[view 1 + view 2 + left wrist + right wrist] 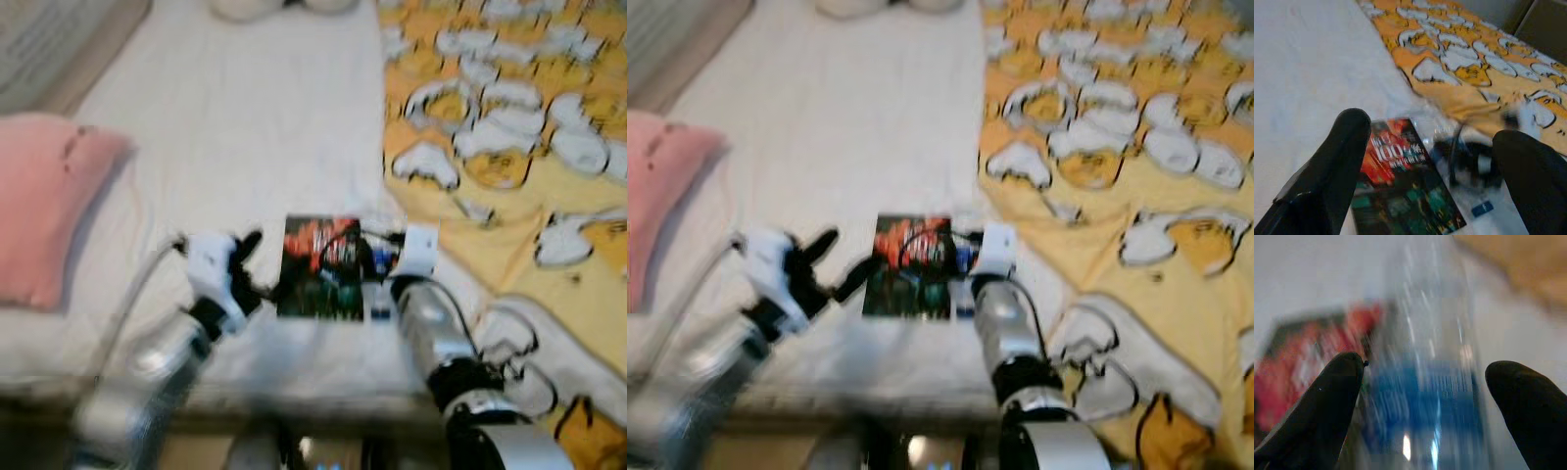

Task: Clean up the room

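Near the bed's [245, 127] front edge, the left gripper [257, 264] hovers with fingers apart beside a dark red book [321, 266]. The right gripper [1435, 406], fingers spread, straddles a clear blue-labelled bottle [1430, 382] at the book's right edge. Farther right lies the yellow blanket [509, 117]; a pink pillow [44, 196] sits at the left edge.

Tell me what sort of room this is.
Most likely a bedroom: the robot faces a bed with a white sheet, a pink pillow and a yellow patterned blanket. A book and a clear bottle lie on it.
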